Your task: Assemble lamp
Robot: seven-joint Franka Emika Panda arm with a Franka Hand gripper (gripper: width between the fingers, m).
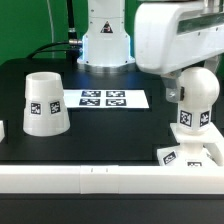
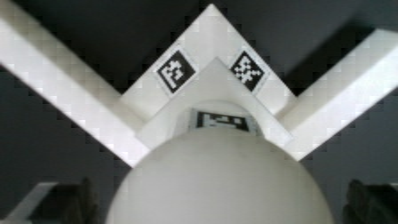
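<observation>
Bulb [image 1: 197,92], neck down and long axis upright, sits directly above the square base [image 1: 190,155] under the gripper [image 1: 192,72], whose jaws are open; shade [image 1: 44,103] well apart.

Exterior faces table; wrist looks down on bulb [image 2: 214,175].

A robotics lab: black table [image 1: 100,125], marker board [image 1: 104,99], and white border bars [image 1: 110,180].

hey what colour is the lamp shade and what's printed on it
White, with black-and-white square tags on the shade; clearest in the exterior view.
</observation>
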